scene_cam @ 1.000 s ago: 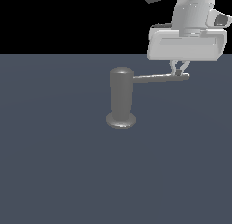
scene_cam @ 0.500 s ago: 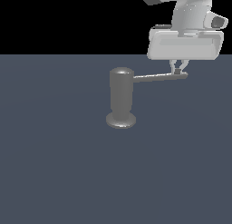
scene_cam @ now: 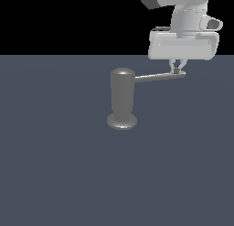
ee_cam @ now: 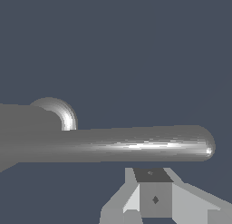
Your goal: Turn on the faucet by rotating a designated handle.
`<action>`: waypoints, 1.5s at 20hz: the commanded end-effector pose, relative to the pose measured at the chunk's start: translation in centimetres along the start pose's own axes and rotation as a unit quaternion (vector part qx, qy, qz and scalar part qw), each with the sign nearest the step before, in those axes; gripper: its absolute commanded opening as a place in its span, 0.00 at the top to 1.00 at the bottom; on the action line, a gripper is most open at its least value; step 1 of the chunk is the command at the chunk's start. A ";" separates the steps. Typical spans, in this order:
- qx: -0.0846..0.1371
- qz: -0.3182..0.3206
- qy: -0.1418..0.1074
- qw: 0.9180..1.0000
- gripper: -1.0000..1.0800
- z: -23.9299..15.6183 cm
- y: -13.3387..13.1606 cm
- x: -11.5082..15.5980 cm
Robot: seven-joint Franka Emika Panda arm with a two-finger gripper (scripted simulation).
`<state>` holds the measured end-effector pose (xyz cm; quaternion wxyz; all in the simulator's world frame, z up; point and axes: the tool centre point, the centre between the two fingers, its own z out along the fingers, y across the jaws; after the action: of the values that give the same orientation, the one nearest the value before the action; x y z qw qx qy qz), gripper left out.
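The faucet [scene_cam: 122, 98] is a grey upright cylinder with a domed top on a round disc base. It also shows in the wrist view as the faucet [ee_cam: 58, 112] behind the rod. The handle [scene_cam: 159, 77] is a slim rod reaching from the cylinder's top towards the exterior view's right; in the wrist view the handle [ee_cam: 136, 146] crosses the picture. My gripper [scene_cam: 177, 70] hangs straight down at the rod's outer end. Its fingers are drawn together, with the tips against the side of the rod near its rounded tip. In the wrist view the gripper [ee_cam: 154, 198] sits just beside the rod, holding nothing.
The faucet stands on a flat dark grey-blue floor [scene_cam: 68, 174] that stretches all round it. No other objects show. The white hand body [scene_cam: 183, 45] hangs above the handle's end.
The handle's outer end has swung slightly towards the exterior view's left and away, and the gripper has moved along with it. The faucet body has stayed put.
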<state>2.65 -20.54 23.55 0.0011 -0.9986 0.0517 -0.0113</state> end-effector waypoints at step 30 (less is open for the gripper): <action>-0.001 0.007 -0.007 1.000 1.00 1.3 -0.3 8.2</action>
<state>10.60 -20.65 23.58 0.0012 -0.9984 0.0555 -0.0091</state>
